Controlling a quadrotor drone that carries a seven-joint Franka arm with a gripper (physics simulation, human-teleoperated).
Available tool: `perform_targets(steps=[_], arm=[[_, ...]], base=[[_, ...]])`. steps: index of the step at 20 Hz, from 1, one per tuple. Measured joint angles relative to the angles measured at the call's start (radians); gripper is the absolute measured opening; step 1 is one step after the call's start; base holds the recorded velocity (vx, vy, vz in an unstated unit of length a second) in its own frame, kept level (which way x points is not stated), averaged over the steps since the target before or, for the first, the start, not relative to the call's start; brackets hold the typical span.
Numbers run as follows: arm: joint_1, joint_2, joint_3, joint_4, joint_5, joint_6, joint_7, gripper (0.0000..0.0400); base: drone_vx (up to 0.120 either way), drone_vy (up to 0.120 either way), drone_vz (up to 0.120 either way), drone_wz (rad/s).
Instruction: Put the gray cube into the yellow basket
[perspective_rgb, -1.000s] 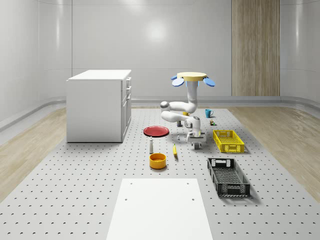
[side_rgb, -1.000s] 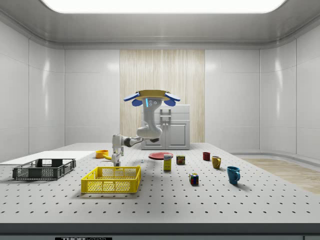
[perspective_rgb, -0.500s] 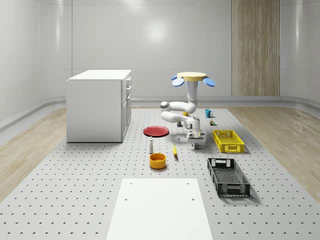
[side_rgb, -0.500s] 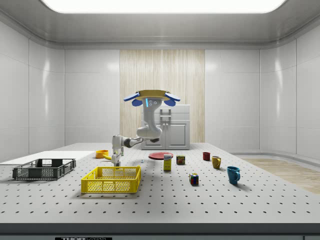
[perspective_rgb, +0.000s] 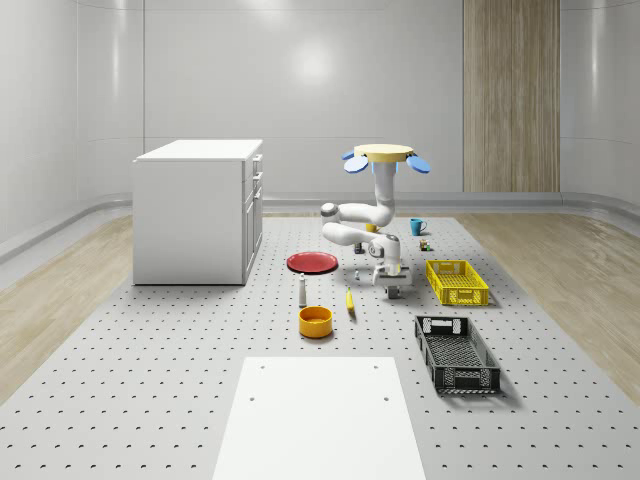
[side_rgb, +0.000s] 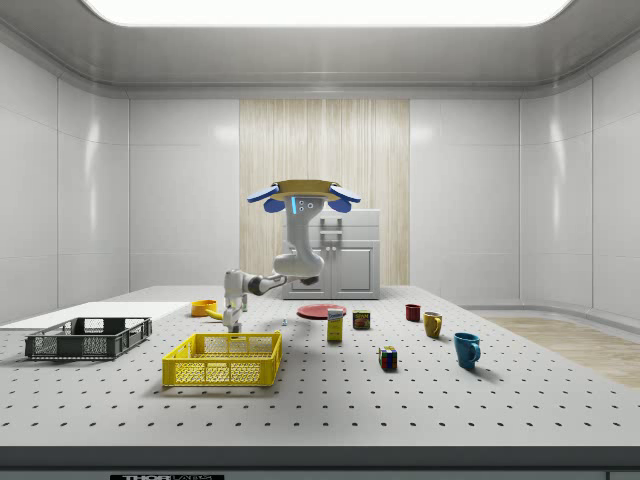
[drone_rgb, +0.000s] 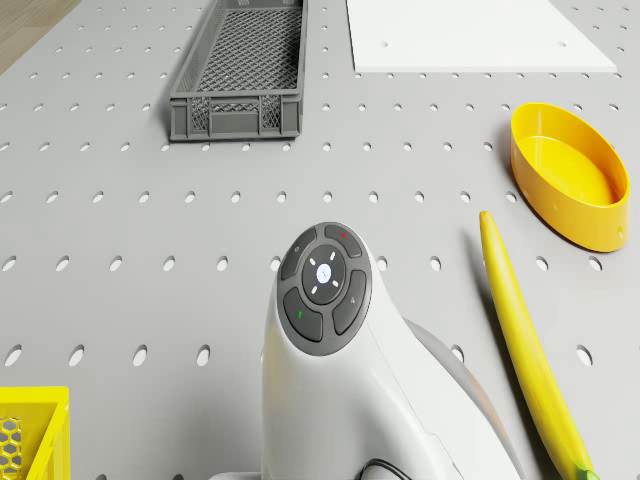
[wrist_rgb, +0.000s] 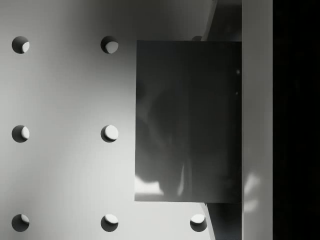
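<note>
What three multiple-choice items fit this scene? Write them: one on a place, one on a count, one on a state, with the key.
1. Where is the gripper in the whole-scene view?
A. Low over the table, just to the left of the yellow basket
B. Inside the black basket
C. On top of the white cabinet

2. How many baskets stand on the table?
A. One
B. Two
C. Four

3. What is the state of the drone?
A. Resting on the cabinet
B. Landed on the table
C. Hovering above the table, arm reaching down

Key: 1 A, the gripper hangs close to the table beside the yellow basket's left wall. 2 B, one yellow and one black basket show. 3 C, the side view shows the drone in the air with clear space under it.
</note>
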Motion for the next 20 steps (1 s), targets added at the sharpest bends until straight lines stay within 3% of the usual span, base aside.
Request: perform_targets(steps=[4, 7, 20], arm=[[0.006, -0.001, 0.033, -0.011, 0.031, -0.014, 0.000, 0.0252], [0.011, -0.002, 0.067, -0.021, 0.063, -0.027, 0.001, 0.0251], [0.013, -0.011, 0.114, -0.031, 0.110, -0.035, 0.004, 0.0251]], base=[[0.000, 0.000, 0.010, 0.000], [0.013, 0.067, 0.120, 0.000], [-0.111, 0.120, 0.108, 0.000]])
